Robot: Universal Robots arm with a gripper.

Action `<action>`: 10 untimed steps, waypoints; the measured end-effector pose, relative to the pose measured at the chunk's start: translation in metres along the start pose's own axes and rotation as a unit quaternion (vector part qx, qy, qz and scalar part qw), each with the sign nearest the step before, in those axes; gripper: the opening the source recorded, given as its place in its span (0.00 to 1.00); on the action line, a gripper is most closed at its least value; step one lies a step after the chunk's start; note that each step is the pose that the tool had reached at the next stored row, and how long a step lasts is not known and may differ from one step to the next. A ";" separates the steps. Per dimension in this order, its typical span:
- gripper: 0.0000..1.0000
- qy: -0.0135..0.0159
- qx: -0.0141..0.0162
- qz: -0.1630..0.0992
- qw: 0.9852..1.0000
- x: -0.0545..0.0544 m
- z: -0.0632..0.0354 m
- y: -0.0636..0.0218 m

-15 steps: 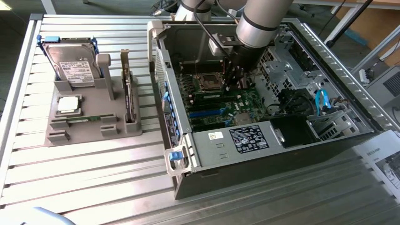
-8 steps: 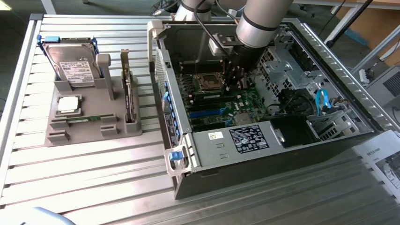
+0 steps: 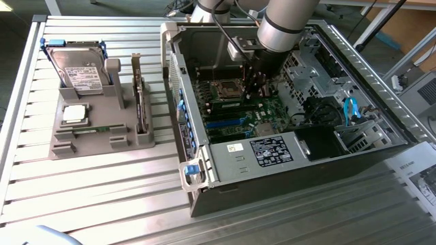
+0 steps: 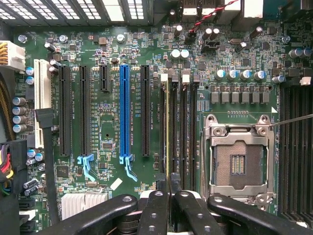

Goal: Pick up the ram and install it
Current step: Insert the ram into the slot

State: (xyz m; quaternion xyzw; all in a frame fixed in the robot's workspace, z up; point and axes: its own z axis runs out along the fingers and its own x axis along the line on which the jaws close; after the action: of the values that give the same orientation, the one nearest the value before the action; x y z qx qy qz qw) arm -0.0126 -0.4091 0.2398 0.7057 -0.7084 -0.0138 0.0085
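The room past the worktop's far edge shows a dark floor, pale furniture legs and a brown panel (image 3: 409, 23) at the exterior view's right. The worktop (image 3: 102, 194) is a deck of ribbed aluminium slats running crosswise, with bright glare along the ridges. A printed sheet (image 3: 419, 176) lies at its edge on the exterior view's right. On the slats a black computer case (image 3: 307, 184) lies on its side with the open face up, its silver power supply (image 3: 272, 150) toward the near end. The grey arm (image 3: 286, 23) comes down from the top into the case. To the exterior view's left of the case, and apart from it, a grey holder (image 3: 89, 145) stands on the slats. It carries an upright hard drive (image 3: 78, 71), an expansion card (image 3: 141, 97) standing on edge and a square silver CPU chip (image 3: 73, 113) lying flat. Inside the case the green motherboard (image 4: 102, 132) shows black slots, one blue slot (image 4: 124, 112), an open and unfilled processor socket (image 4: 237, 164) and a small finned heatsink (image 4: 83, 203). The tool (image 4: 168, 188) hangs low over the board, its black fingers (image 4: 155, 208) drawn almost together and pinching the ram (image 4: 167, 127). The ram appears edge-on as a thin yellow-green line lying along the memory slot next to the last black expansion slot. Whether it is seated in that slot I cannot tell.
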 end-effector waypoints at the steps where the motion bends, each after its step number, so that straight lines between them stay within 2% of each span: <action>1: 0.12 0.000 0.000 0.000 1.000 0.000 0.0000 0.0000; 10: 0.12 0.000 0.000 0.001 1.000 0.000 0.0000 0.0000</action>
State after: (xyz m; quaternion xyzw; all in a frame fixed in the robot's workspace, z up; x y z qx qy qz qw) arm -0.0126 -0.4091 0.2398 0.7049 -0.7091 -0.0138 0.0085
